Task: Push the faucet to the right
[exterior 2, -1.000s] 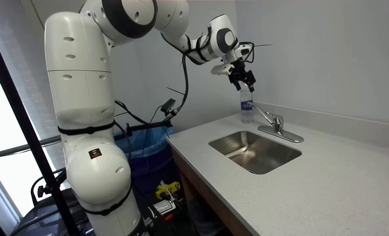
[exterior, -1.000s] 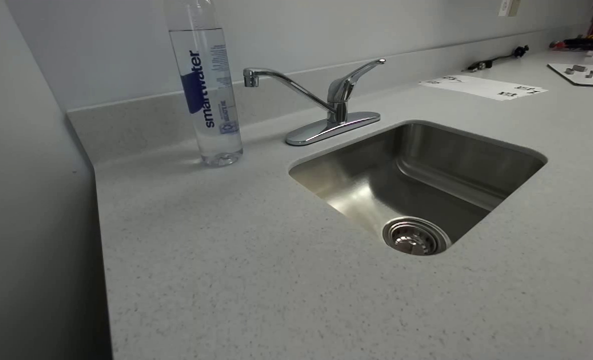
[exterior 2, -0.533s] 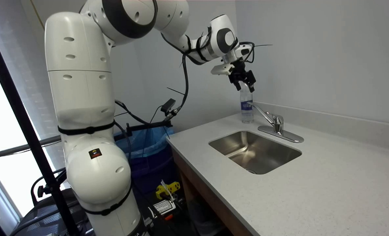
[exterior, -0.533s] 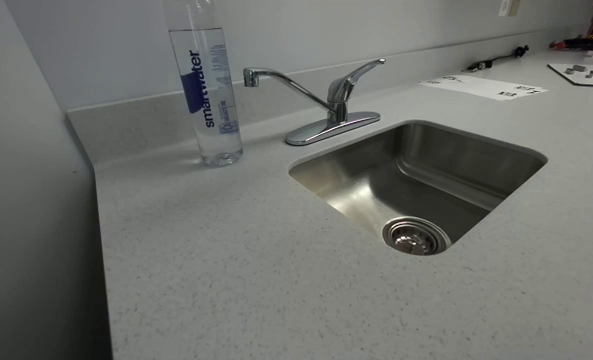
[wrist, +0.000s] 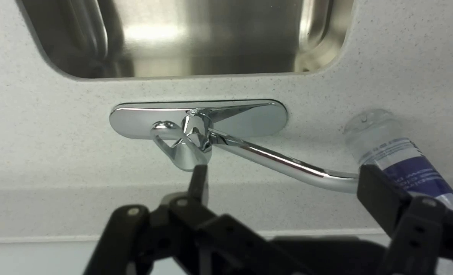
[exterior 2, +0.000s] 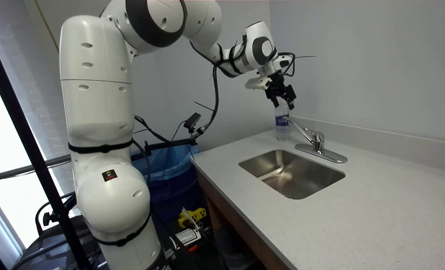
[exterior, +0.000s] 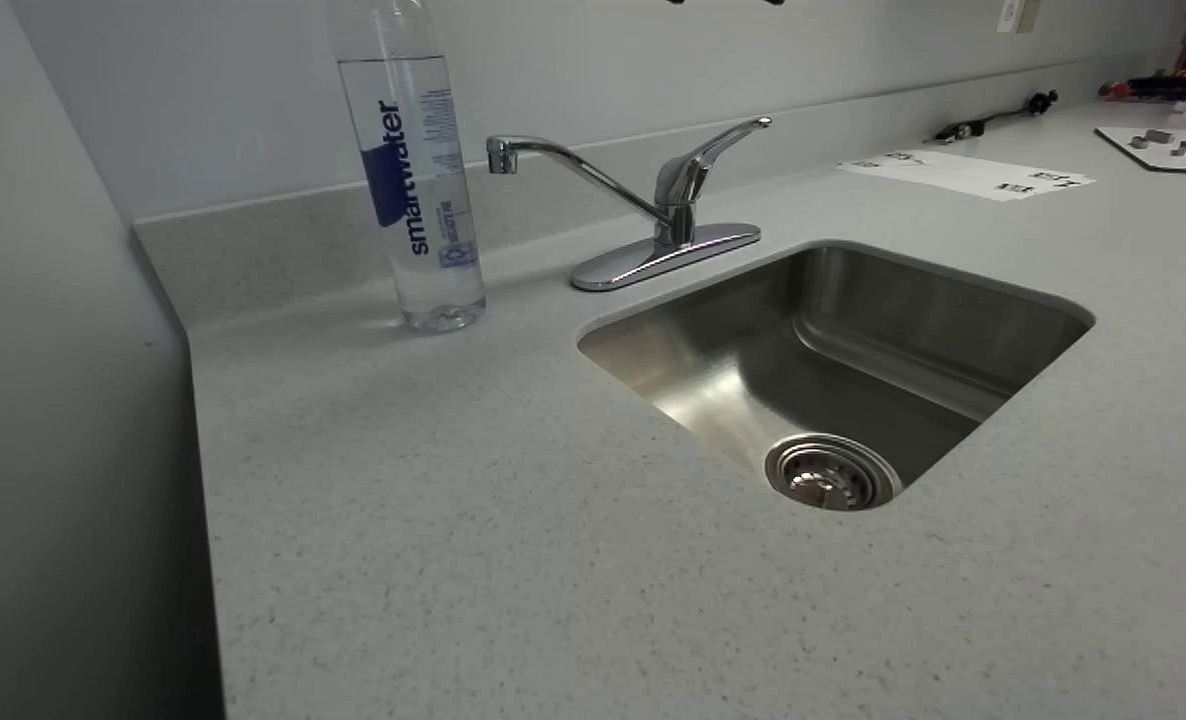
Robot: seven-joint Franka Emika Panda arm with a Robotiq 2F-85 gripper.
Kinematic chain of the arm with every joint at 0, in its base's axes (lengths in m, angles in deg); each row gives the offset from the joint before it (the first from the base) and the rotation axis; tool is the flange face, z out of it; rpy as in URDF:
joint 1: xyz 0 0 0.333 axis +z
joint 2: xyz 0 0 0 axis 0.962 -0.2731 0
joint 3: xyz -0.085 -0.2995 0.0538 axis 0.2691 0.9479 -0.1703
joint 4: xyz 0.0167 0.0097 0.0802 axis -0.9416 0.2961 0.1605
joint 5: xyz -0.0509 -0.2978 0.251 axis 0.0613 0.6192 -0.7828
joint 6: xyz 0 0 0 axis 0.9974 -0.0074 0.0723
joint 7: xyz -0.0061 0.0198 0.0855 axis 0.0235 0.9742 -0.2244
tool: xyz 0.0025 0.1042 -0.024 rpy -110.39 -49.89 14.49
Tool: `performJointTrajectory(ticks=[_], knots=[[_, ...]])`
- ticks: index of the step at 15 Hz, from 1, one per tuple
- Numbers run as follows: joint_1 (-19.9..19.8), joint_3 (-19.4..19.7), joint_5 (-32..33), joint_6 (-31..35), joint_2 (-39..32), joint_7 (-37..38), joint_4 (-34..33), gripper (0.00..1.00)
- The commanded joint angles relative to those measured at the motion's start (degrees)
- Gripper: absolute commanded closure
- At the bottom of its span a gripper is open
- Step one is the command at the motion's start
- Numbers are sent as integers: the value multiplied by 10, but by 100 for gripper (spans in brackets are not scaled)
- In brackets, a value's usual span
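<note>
The faucet is chrome, with an oval base plate, a raised lever and a thin arched spout. It stands behind the sink in both exterior views [exterior: 675, 225] [exterior 2: 318, 142]. Its spout points towards the water bottle. My gripper [exterior 2: 283, 105] is open and empty, above the counter, near the bottle top in an exterior view. Only its dark fingertips [exterior: 725, 2] show at the top edge of an exterior view. In the wrist view the open jaws [wrist: 282, 172] lie across the faucet's spout [wrist: 287, 166], apparently above it. The right finger hides the spout's end.
A clear water bottle with a blue label [exterior: 418, 200] stands left of the spout; it also shows in the wrist view [wrist: 413, 172]. The steel sink [exterior 2: 301, 183] is in front of the faucet. A wall and backsplash [exterior 2: 376, 135] run behind. Papers [exterior: 963, 175] lie farther along the counter.
The arm has moved slightly down and to the right in an exterior view. The fingertips have come into sight at another exterior view's top edge. The faucet and bottle have not moved.
</note>
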Motion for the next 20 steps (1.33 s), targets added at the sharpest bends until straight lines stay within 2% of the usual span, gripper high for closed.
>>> performJointTrajectory(ticks=[1,8,20], knots=[[21,19,6,13,-54,7,-57,0],[35,26,-16,-7,-143,-31,-162,0],[92,86,2,1,-270,9,-324,0]])
